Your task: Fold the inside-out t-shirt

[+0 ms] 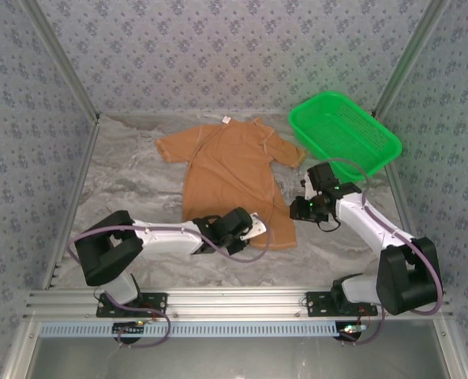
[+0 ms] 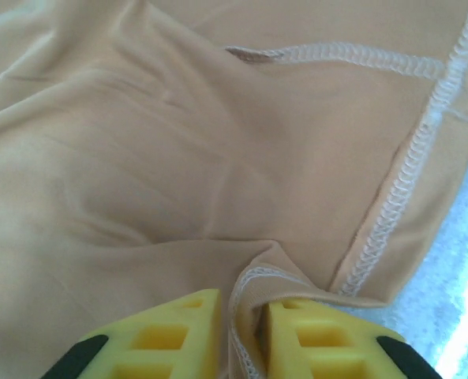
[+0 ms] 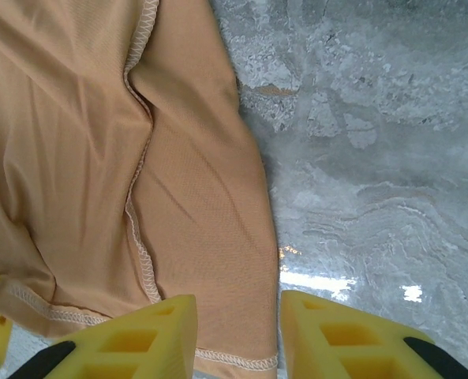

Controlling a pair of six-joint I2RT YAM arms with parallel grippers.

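The grey marbled table carries an orange-tan t-shirt spread flat and a green basket at its far right.

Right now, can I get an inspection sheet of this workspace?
Surface: grey marbled table, glossy.
Job's things: t-shirt spread flat, seams outward, neck label toward the far wall.
Clutter: green mesh basket, far right, nothing seen inside.
Grippers: left gripper closing on a pinch of the bottom hem; right gripper open, hovering by the shirt's right side edge, above the hem corner.
Cables: purple cables loop along both arms.
Surroundings: patterned walls, metal frame rails.
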